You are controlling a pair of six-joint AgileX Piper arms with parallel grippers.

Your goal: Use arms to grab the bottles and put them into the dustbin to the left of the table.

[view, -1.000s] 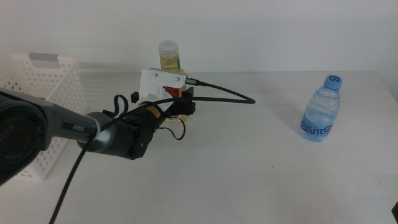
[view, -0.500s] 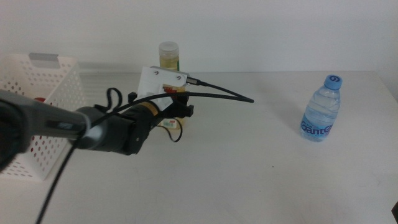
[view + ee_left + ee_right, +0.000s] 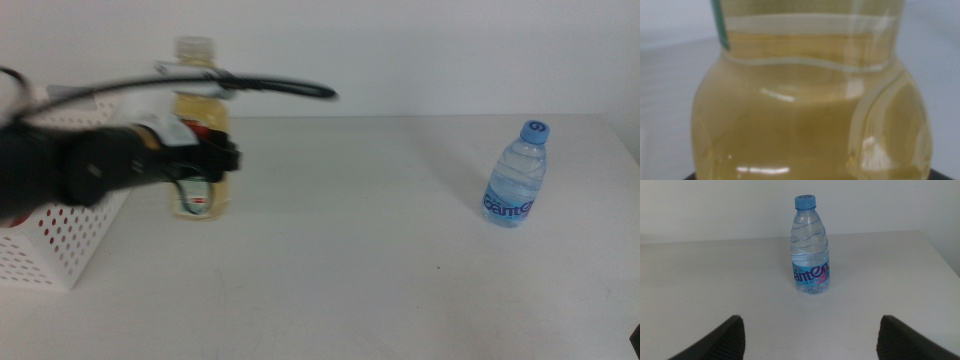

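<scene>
Juice fills nearly all of my left wrist view — the yellow juice bottle sits so close that my own jaws show only as dark slivers at the edge. From the middle view, my left gripper is clamped on that bottle, holding it upright with its white cap on top, just beside the dustbin at the table's left side. The picture is blurred there, but the bottle's base is lifted off the tabletop. My right gripper waits raised well above the table, jaws spread wide apart, facing the water bottle — it stands upright, blue-capped, well apart on the right.
</scene>
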